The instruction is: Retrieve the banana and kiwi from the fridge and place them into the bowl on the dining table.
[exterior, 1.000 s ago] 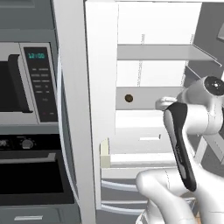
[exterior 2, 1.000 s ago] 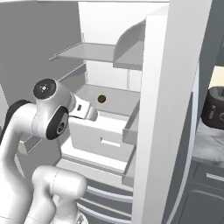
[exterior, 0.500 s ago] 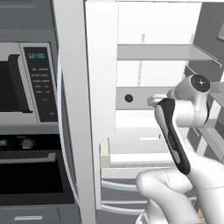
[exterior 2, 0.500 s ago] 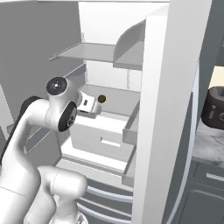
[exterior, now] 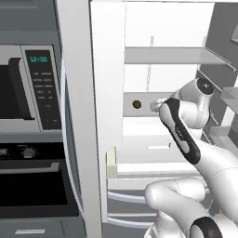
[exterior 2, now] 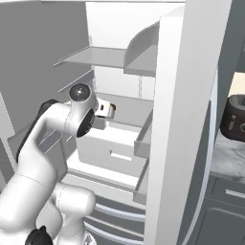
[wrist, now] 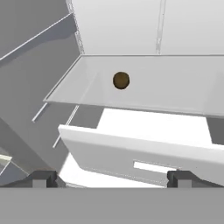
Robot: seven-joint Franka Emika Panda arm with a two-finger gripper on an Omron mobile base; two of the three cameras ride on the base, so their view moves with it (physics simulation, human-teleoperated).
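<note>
Retrieval of the kiwi (wrist: 121, 80) is the step in hand: it sits on a glass shelf (wrist: 175, 94) inside the open fridge (exterior: 108, 93). Jaws gape wide, empty, well short. Next the gripper (wrist: 112, 178) likely advances to straddle it.

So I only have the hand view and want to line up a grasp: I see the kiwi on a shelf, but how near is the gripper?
Observer: In the left base view the gripper is beside the kiwi, level with it, not touching.
Operator: Anything left of the fridge?
Observer: A microwave above an oven.
Operator: And right?
Observer: A dark round appliance on a counter, past the open door.
</note>
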